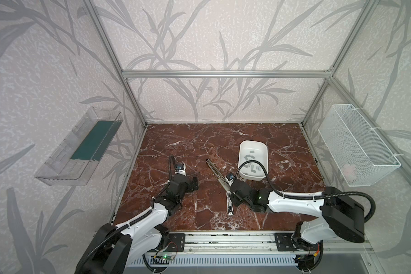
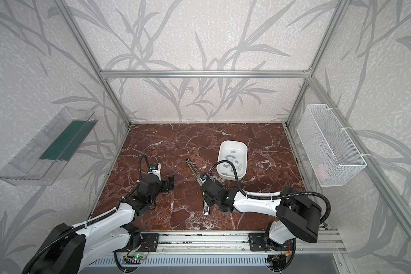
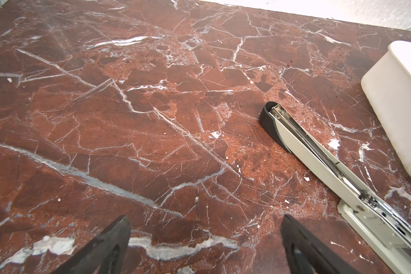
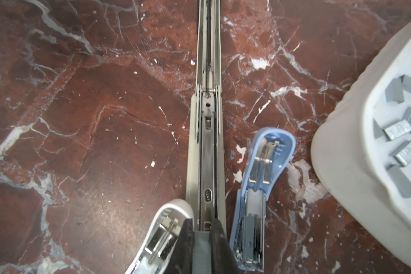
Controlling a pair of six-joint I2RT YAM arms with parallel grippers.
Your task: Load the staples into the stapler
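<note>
staples loose in white tub

No legible text, seemingly anywhere.

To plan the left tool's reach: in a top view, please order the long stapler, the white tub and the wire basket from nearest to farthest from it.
1. The long stapler: lying just right of the left tool.
2. The white tub: further right, past the stapler.
3. The wire basket: hanging at the far right.
</note>
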